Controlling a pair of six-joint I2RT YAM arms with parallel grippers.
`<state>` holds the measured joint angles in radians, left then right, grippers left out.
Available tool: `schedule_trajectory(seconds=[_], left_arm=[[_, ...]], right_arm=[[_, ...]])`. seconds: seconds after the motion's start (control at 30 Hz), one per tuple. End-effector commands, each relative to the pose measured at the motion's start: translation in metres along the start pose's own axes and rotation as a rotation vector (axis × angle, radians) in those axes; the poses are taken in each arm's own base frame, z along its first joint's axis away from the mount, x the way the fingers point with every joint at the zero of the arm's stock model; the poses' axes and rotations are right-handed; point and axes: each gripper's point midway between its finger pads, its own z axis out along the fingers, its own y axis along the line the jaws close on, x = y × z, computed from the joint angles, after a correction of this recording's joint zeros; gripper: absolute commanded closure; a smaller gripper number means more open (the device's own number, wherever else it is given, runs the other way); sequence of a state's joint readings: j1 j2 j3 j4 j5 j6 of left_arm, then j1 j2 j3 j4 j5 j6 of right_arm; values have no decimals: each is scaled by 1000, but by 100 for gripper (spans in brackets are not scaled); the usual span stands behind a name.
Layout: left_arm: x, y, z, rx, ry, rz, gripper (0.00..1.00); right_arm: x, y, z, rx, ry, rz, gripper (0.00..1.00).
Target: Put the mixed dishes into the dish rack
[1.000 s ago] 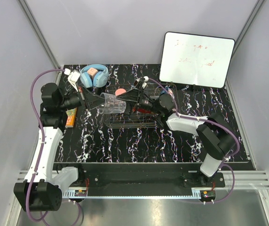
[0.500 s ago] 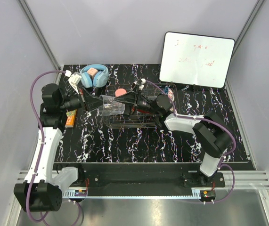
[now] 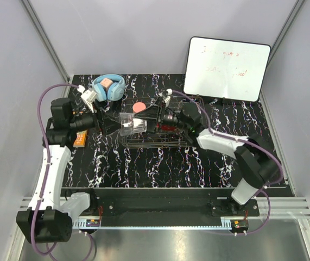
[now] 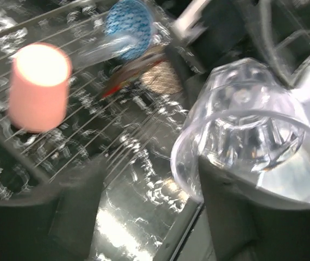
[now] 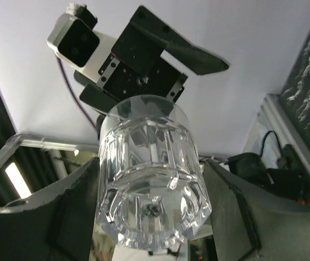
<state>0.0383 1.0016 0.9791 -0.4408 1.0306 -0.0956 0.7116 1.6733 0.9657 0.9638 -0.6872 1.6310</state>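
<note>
Looks like a mid-air handoff: the tumbler (image 3: 132, 123) is held on its side above the left end of the rack (image 3: 165, 140), squeezed between the fingers of the right gripper (image 5: 150, 163). The fingers of the left gripper (image 4: 150, 168) are spread wide with the glass off toward one of them, and contact there can't be told. It's probably best if the left is pulled straight back off the rim before anything else gets moved, since smooth glass is easily twisted out of a side grip. Then the tumbler can be lowered into a free spot by the cup (image 4: 38, 87). The squeeze on the glass is shown close up by the right wrist view; from the top it's visible too. The cup standing on the wires and the blue mesh-headed item (image 4: 128, 27) are shown close up only by the left wrist.
</note>
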Motion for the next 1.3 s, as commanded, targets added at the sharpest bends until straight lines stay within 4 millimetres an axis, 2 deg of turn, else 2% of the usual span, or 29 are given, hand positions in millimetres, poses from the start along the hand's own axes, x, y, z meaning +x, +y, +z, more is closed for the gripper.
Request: schedule_trajectory(seconds=[0.0, 0.03, 0.07, 0.1, 0.13, 0.2, 0.27, 0.3, 0.33, 0.37, 0.4, 0.43, 0.47, 0.5, 0.53, 0.57, 0.63, 0.67, 0.77, 1.0, 1.1, 1.17, 1.2, 1.27], left_arm=[[-26, 21, -25, -138, -44, 56, 16], [-32, 20, -29, -131, -54, 55, 15], [-42, 18, -36, -138, -73, 64, 14], [-49, 22, -45, -155, -98, 60, 11], [-54, 21, -50, -160, -113, 65, 1], [-65, 26, -64, -202, -149, 64, 1], [-68, 33, -73, -229, -168, 41, 1], [-66, 35, -75, -227, -168, 21, 1], [-63, 40, -75, -236, -166, -2, 1], [-55, 45, -76, -252, -155, -34, 1], [-50, 59, -78, -313, -142, -45, 1], [-45, 66, -79, -341, -132, -62, 1], [-36, 70, -80, -363, -100, -77, 1], [-31, 79, -82, -398, -74, -55, 1], [-26, 82, -83, -416, -56, -60, 1], [-21, 82, -84, -424, -34, -72, 1], [-17, 86, -88, -453, -9, -59, 1], [-14, 85, -88, -455, 0, -60, 1], [-12, 83, -91, -474, 4, -31, 1], [-10, 80, -93, -483, 3, -4, 1], [-7, 81, -93, -485, 7, -7, 1], [-6, 83, -93, -496, 5, 1, 1], [-6, 83, -94, -498, 2, 6, 1], [-8, 84, -94, -504, -1, 14, 1]], right_arm=[[-5, 48, -4, 112, -2, -280, 100], [-8, 24, -10, 242, 10, -323, 100], [-14, 41, -8, 253, -16, -389, 100], [-17, 39, -9, 291, -19, -419, 100], [-18, 25, -16, 371, -5, -446, 100], [-25, 24, -15, 403, -26, -473, 100], [-29, 10, -16, 448, -23, -473, 100], [-32, 3, -17, 467, -18, -492, 100], [-35, -15, -20, 531, -15, -479, 100], [-36, -16, -16, 549, -11, -508, 100], [-37, -23, -16, 590, 6, -581, 100], [-45, -49, -25, 729, -10, -593, 100], [-50, -39, -18, 757, -19, -664, 100], [-40, -46, -12, 802, 33, -752, 100], [-45, -70, -20, 922, 43, -764, 100], [-48, -59, -11, 925, 37, -808, 100], [-52, -74, -11, 994, 62, -846, 100], [-55, -70, -6, 991, 56, -863, 100], [-62, -78, -2, 1030, 67, -892, 100], [-68, -109, 1, 1101, 125, -904, 100], [-76, -130, 0, 1158, 138, -925, 100], [-80, -136, 2, 1186, 142, -958, 100], [-81, -148, 0, 1212, 164, -962, 100], [-84, -154, 1, 1231, 166, -968, 100]])
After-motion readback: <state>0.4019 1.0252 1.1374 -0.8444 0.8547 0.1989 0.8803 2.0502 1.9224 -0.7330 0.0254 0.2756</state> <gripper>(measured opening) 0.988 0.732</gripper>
